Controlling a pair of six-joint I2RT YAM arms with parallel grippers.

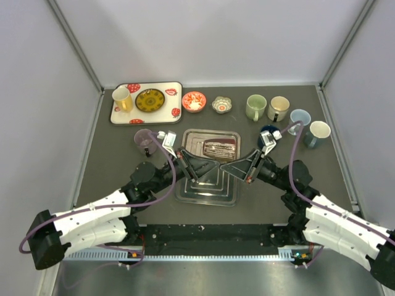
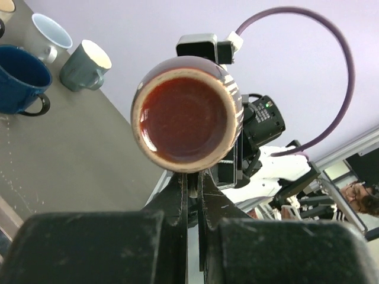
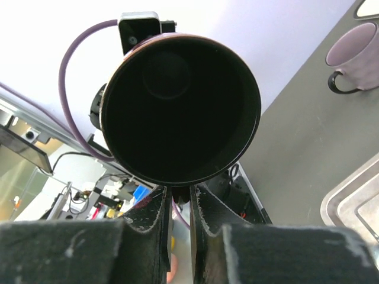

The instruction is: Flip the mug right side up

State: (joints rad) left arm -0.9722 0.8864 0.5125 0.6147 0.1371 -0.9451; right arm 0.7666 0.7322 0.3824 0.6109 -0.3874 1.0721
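Left gripper (image 2: 193, 180) and right gripper (image 3: 177, 194) pinch sideways mug (image 2: 186, 112) over tray (image 1: 207, 195).

White arms (image 1: 92, 223), black joints, purple cables (image 2: 296, 10); the left gripper (image 2: 193, 182) and right gripper (image 3: 179, 194) are black.

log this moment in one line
brown mug sideways above metal tray | left gripper shut, base end | right gripper shut, mouth end | not upright
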